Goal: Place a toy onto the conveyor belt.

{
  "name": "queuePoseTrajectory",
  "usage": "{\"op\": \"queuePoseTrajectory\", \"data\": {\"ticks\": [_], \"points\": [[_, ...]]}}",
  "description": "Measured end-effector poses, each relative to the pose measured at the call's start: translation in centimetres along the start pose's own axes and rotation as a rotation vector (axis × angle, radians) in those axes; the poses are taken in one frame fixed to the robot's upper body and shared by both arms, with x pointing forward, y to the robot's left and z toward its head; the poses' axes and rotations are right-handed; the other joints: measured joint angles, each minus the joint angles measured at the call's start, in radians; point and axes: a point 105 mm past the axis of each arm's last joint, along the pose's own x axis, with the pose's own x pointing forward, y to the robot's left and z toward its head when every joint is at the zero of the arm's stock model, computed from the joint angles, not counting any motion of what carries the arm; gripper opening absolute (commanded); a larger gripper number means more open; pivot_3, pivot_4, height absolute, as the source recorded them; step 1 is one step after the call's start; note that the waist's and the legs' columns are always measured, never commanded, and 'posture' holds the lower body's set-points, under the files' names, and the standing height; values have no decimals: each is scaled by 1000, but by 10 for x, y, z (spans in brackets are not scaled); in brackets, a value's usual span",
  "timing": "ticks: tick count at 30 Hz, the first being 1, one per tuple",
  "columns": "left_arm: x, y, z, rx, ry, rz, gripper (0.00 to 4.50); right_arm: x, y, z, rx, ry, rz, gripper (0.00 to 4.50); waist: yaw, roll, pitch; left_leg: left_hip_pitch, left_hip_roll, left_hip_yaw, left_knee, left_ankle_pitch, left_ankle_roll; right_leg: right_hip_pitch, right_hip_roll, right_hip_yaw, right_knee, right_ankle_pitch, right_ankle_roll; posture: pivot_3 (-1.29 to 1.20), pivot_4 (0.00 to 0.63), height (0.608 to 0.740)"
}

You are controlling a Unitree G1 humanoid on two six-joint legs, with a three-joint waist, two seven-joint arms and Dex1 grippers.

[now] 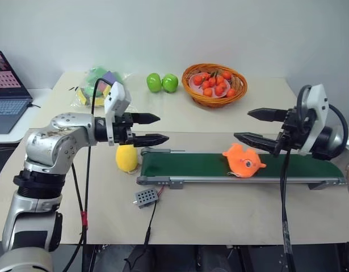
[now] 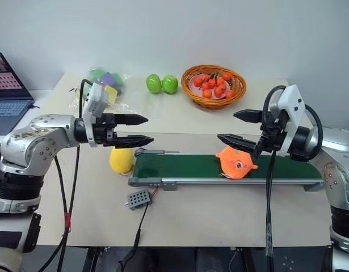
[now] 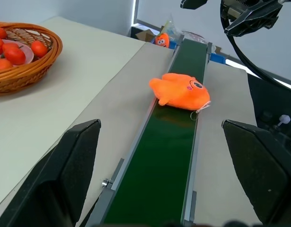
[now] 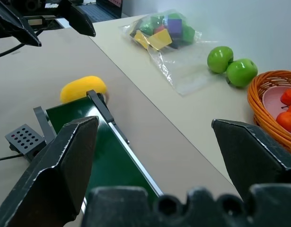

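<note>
Lying on conveyor belt (image 1: 208,164) near its middle: toy (image 1: 243,160), orange plush, overhanging near edge of frame. Right gripper (image 1: 255,126) just above toy, fingers spread wide, holding nothing. Left gripper (image 1: 153,128) above belt's left end, fingers apart, empty. Yellow lemon toy (image 1: 126,157) touching left end.

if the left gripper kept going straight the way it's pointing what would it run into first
Probably the right gripper. The left gripper hangs open above the green belt, aimed along it. It looks high enough to pass over the orange toy fish, though depth is uncertain.
</note>
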Motion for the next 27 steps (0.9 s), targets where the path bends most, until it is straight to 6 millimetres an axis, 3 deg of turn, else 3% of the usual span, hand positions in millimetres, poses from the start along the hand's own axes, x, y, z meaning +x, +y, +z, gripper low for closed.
{"op": "queuePoseTrajectory", "data": {"ticks": [8,27], "points": [[4,-1,15,31,-43,13,4381,3,-1,6,-16,-13,1,4500,0,0,0,0,0,0,0,0,0,0,0,0,0,0,0,0,150,738],[10,2,27,51,-123,61,4381,9,-2,6,-12,-15,12,4500,0,0,0,0,0,0,0,0,0,0,0,0,0,0,0,0,150,738]]}}
